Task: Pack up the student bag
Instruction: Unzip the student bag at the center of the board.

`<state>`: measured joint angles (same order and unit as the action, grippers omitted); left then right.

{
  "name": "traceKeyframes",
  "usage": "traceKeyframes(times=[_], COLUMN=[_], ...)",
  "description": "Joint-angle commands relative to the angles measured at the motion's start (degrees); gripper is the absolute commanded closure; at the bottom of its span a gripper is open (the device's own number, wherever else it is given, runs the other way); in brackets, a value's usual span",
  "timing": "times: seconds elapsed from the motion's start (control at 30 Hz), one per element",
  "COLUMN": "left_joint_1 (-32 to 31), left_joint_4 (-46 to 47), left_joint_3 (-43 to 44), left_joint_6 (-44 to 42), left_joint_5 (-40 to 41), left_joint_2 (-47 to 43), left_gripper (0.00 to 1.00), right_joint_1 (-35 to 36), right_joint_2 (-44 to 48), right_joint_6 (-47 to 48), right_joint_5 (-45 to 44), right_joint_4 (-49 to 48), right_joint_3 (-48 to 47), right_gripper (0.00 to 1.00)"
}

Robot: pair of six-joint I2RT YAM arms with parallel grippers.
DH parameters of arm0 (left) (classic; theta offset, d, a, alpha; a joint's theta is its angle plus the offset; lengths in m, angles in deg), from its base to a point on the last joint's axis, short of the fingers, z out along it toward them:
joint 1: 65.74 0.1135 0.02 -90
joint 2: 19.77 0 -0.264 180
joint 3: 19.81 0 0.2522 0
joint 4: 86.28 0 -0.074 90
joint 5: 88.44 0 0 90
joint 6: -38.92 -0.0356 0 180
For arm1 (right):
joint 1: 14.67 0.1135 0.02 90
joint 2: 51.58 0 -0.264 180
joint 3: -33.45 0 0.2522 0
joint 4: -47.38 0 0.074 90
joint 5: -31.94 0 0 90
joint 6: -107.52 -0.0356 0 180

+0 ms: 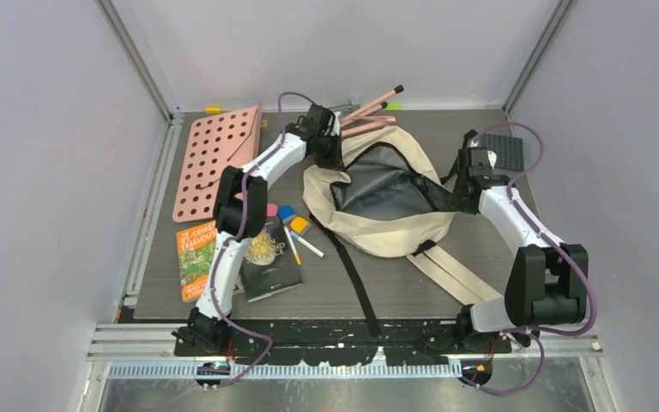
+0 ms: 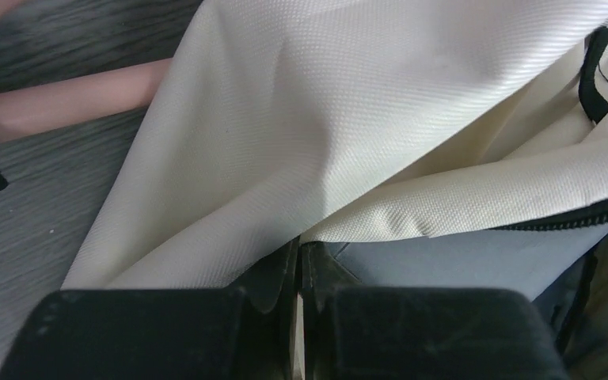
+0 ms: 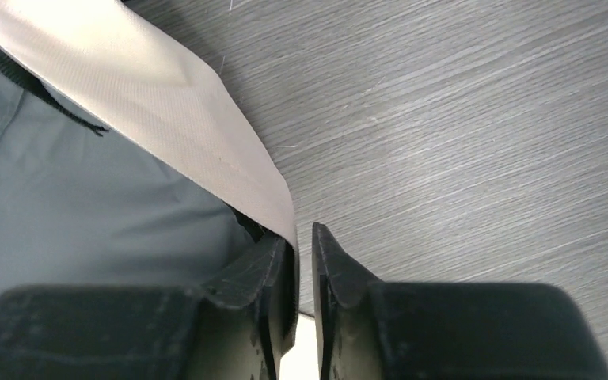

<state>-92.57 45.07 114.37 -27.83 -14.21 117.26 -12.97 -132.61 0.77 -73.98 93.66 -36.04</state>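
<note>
The student bag (image 1: 386, 230) lies open in the middle of the table, its grey lining (image 1: 377, 184) facing up. My left gripper (image 1: 330, 154) is shut on the bag's far left rim. In the left wrist view the jaws (image 2: 299, 249) pinch the cream cloth (image 2: 324, 119) next to the black zipper. My right gripper (image 1: 456, 194) is at the bag's right rim. In the right wrist view the fingers (image 3: 301, 237) stand close together with the cream edge (image 3: 150, 87) running between them and the lining (image 3: 87, 198) to the left.
A pink perforated board (image 1: 214, 159) lies at the back left. Pink sticks (image 1: 369, 112) lie behind the bag. Two books (image 1: 196, 257) (image 1: 270, 257), erasers and markers (image 1: 296, 227) lie left of the bag. A black pad (image 1: 502, 153) is at the back right. Bag straps (image 1: 356, 275) trail toward the near edge.
</note>
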Motion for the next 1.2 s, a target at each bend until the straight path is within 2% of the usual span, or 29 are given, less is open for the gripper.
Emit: traceKeyframes(times=[0.0, 0.1, 0.2, 0.23, 0.37, 0.6, 0.77, 0.9, 1.0, 1.1, 1.13, 1.17], left_joint_1=[1.85, 1.87, 1.82, 1.8, 1.72, 1.69, 1.69, 2.14, 3.57, 5.49, 8.06, 9.62], left_joint_4=[1.4, 1.76, 2.99, 3.52, 6.02, 12.58, 12.9, 9.12, 4.32, 0.91, -1.98, -3.5], left_joint_3=[3.37, 1.3, -1.37, -2.39, -6.16, -13.47, -17.44, -22.81, -29.57, -38.48, -45.06, -47.79], left_joint_6=[-1.27, -1.97, -2.61, -2.82, -3.15, -2.69, -1.73, 0.39, 3.01, 5.22, 8.19, 9.55], left_joint_5=[1.51, 2.44, 2.06, 1.54, -0.67, -6.99, -5.48, -0.65, 5.88, 11.49, 14.08, 14.16], left_joint_2=[-0.71, -2.41, -5.6, -6.78, -11.16, -19.95, -25.35, -31.75, -37.61, -45.31, -50.78, -53.31], left_gripper=[0.91, 0.7, 0.52, 0.48, 0.34, 0.26, 0.25, 0.23, 0.22, 0.19, 0.16, 0.16], right_joint_1=[-0.53, -0.55, -0.55, -0.51, -0.55, -0.4, 1.41, 5.23, 9.38, 13.82, 14.76, 14.79], right_joint_2=[1.68, 3.12, 4.94, 5.28, 6.6, 6.69, 5.77, 2.12, -3.19, -6.85, -9.78, -10.56], right_joint_6=[-1.33, -1.21, -0.38, -0.21, 0.18, -0.55, -1.46, -2.2, -1.72, -0.83, -1.44, -2.03], right_joint_5=[0.48, 1.39, 3.19, 3.67, 5.64, 9.1, 12.68, 17.63, 17.9, 16.73, 17.85, 18.2], right_joint_4=[1.21, 1.24, 1.24, 1.2, 1.24, 0.34, -1.9, -4.66, -5.57, -6.09, -7.73, -9.27], right_joint_3=[-1.86, -1.83, -2.24, -2.4, -3.7, -6.29, -7.18, -7.83, -9.64, -13.35, -15.01, -15.37], right_gripper=[0.72, 0.54, 0.41, 0.35, 0.26, 0.23, 0.24, 0.26, 0.3, 0.31, 0.31, 0.31])
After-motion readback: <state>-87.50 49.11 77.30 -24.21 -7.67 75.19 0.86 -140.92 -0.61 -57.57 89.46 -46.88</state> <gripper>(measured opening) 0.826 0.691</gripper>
